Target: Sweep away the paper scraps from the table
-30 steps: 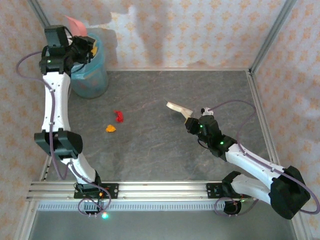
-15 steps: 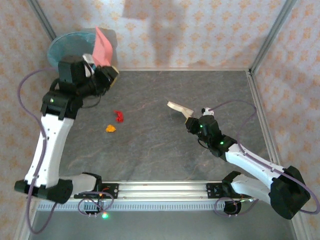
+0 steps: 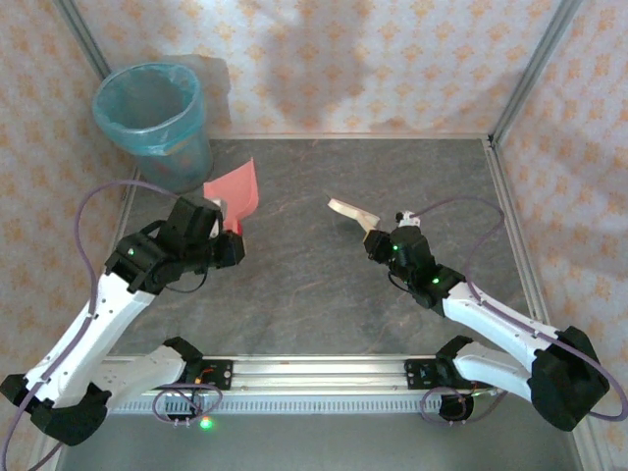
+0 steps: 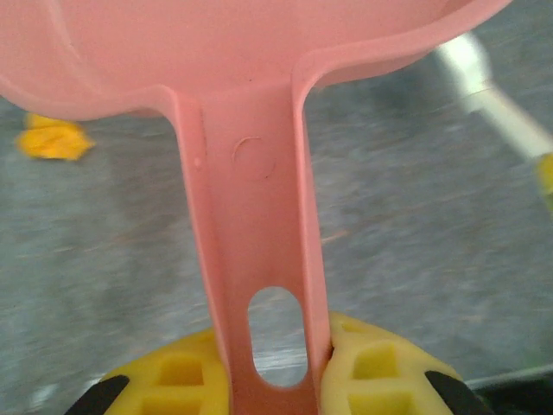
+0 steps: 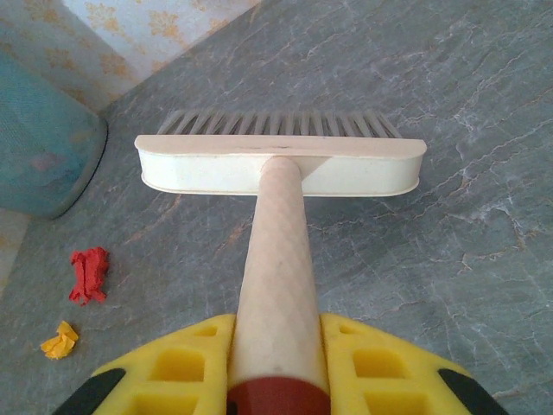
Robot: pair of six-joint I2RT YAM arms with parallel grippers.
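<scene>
L hand (image 4: pixel 275 380) tight on dustpan (image 4: pixel 251 173), R hand (image 5: pixel 276 363) tight on brush (image 5: pixel 281 164), scraps (image 5: pixel 88 275) nearby

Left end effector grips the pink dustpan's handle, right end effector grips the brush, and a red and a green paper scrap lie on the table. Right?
No. The second scrap is orange, not green; the right wrist view shows it near the red scrap. The rest holds.

Pink dustpan (image 3: pixel 235 192), cream brush (image 5: pixel 281 164), marbled table (image 3: pixel 314 294)
</scene>
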